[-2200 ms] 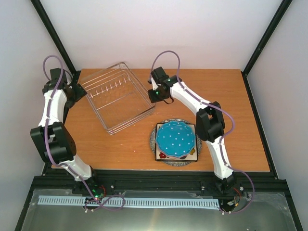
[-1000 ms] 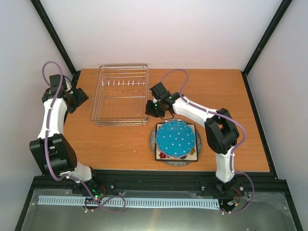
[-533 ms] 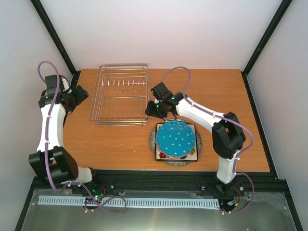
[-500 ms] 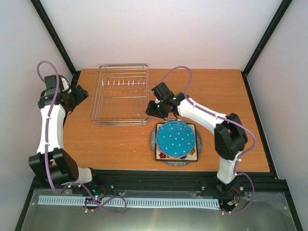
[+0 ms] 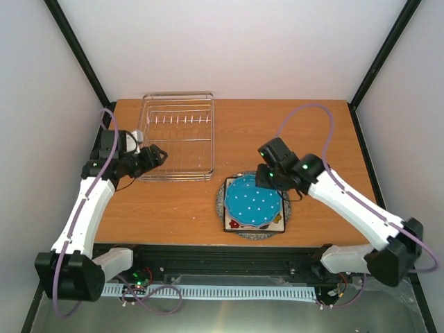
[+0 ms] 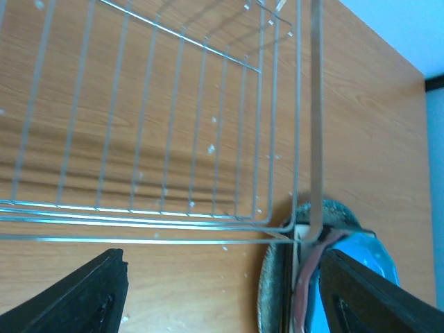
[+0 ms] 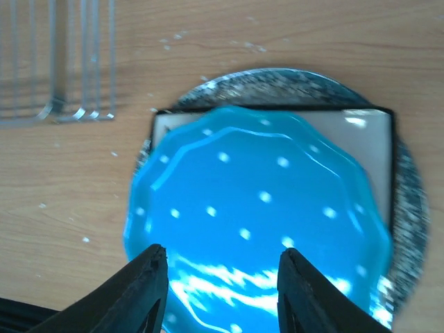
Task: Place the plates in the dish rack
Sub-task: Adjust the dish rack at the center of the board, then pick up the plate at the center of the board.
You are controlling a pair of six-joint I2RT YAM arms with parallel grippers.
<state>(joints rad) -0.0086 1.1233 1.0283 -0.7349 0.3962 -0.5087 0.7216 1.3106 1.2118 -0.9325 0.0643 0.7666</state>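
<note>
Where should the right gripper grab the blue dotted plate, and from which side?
Likely its scalloped rim, on the edge nearest the right gripper. The blue dotted plate lies flat atop the square cream plate, so only its raised rim offers a pinch, one finger over, one under.

This is a robotics lab test cell rather than a kitchen. Plain white panels [image 5: 229, 48] wall in a wooden table [image 5: 326, 132], with black frame posts [image 5: 75, 48] at the corners. The left arm [image 5: 87, 208] and the right arm [image 5: 354, 208], trailing purple cables [image 5: 312, 109], rise from a black metal rail [image 5: 229, 253] (the dish rack [image 5: 177, 95] and stacked plates [image 5: 253, 201] are the only household things).
</note>
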